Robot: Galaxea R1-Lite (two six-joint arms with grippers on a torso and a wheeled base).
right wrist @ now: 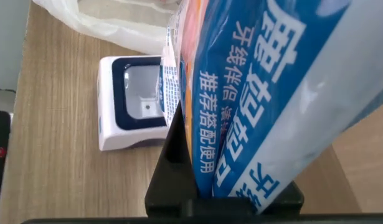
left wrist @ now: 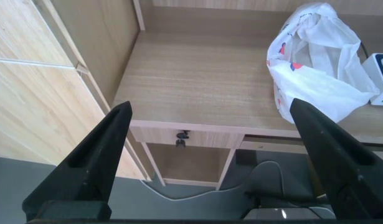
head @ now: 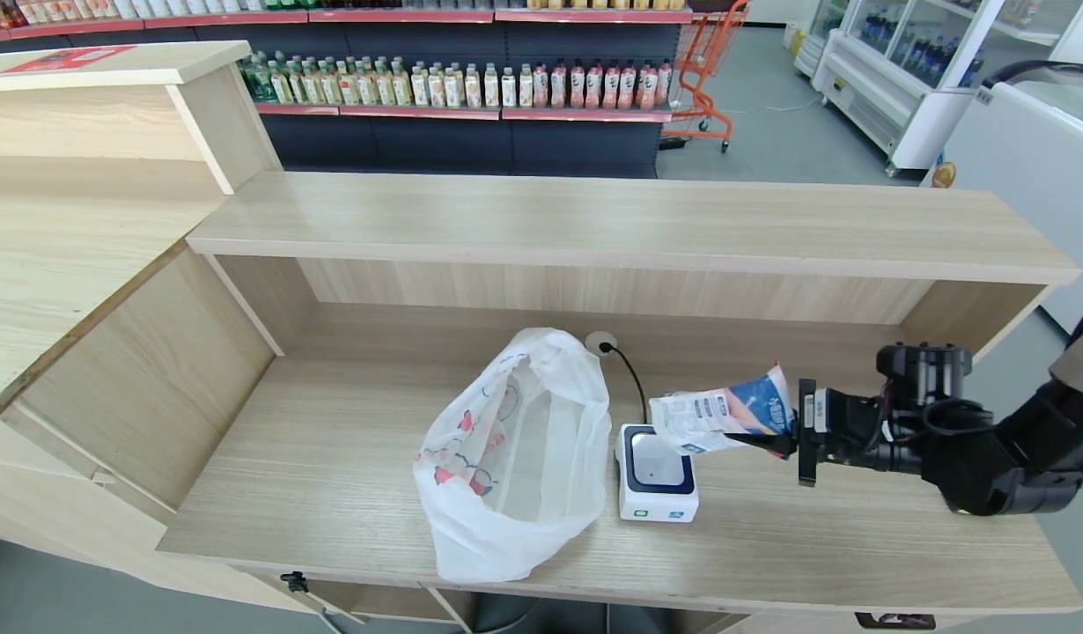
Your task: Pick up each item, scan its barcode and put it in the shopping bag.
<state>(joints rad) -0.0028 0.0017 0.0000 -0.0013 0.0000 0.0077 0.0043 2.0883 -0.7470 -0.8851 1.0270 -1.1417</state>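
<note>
My right gripper (head: 784,436) is shut on a blue and white packet (head: 722,416), holding it flat just above the white barcode scanner (head: 656,471) on the wooden counter. In the right wrist view the packet (right wrist: 253,99) is pinched between the fingers, with the scanner (right wrist: 132,102) below it. An open white shopping bag (head: 511,453) with red print lies left of the scanner. My left gripper (left wrist: 210,162) is open, held well above the counter's height, looking at its front edge, with the bag (left wrist: 319,59) up and to its side.
A black cable (head: 628,370) runs from the scanner to a hole in the counter's back. A raised shelf (head: 629,220) overhangs the counter's rear, and a side wall (head: 154,379) closes its left end. Bare counter lies left of the bag.
</note>
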